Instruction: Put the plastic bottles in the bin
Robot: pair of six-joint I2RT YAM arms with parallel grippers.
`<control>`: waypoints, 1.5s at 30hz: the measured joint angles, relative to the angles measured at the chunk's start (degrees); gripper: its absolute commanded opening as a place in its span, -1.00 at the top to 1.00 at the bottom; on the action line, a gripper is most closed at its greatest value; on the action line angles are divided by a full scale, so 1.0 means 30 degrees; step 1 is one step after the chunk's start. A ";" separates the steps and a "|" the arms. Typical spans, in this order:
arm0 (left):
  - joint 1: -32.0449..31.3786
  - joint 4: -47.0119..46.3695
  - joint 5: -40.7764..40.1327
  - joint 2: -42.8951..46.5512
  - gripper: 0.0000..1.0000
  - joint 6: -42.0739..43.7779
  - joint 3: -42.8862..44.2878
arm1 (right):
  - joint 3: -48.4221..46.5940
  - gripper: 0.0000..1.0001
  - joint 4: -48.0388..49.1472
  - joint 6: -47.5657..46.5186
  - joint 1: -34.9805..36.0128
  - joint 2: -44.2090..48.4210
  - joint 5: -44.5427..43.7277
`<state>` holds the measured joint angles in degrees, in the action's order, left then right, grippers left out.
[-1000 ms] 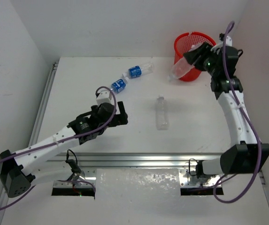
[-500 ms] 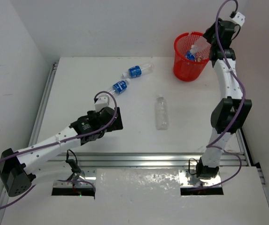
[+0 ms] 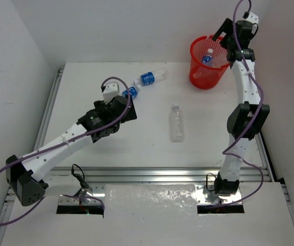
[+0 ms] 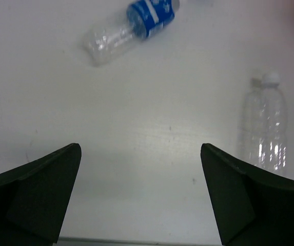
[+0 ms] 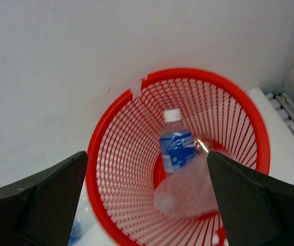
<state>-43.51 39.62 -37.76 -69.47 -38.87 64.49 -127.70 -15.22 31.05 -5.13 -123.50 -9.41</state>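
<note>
White desk [image 3: 85, 92] under white walls carries three bottles lying flat: a far blue-label bottle [image 3: 151, 77], a nearer blue-label bottle [image 3: 130, 93] almost end to end with it, and a plain bottle [image 3: 176, 123] alone at the middle. We see the left claw [image 4: 139, 154] spread wide and empty above the desk. The nearer blue-label bottle is just on its far side and the plain bottle off to its right, and it touches neither. At the far right stands the bin [image 3: 202, 79]. The right claw [image 5: 145, 164] hangs over its mouth, also wide open, gripping nothing. Inside we count two bottles: a third blue-label bottle [image 5: 176, 148] and a clear bottle [image 5: 188, 192].
</note>
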 measured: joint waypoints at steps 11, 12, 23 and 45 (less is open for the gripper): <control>0.6462 -0.4211 0.3861 -0.4284 -0.99 0.7264 0.3548 | 1.0652 -0.98 -0.2506 0.0809 0.1290 1.1511 0.5858; 0.7045 -0.4342 0.4510 -0.5100 -0.99 0.7810 0.3978 | 1.2509 -0.98 -0.2375 0.0780 0.1807 1.3049 0.6710; 0.8976 -0.4371 1.1497 -1.3741 -0.99 1.4972 0.8983 | 2.7715 -0.98 0.0576 0.1326 0.5100 1.9824 1.3121; 0.5034 -0.3475 1.0834 -0.9872 1.00 1.1234 0.4546 | 2.8174 -0.98 0.2820 0.1486 0.5122 2.2556 1.6823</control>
<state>-28.40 29.19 -5.26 -99.09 -5.17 78.13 -43.18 -6.76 35.51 10.24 -55.83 41.06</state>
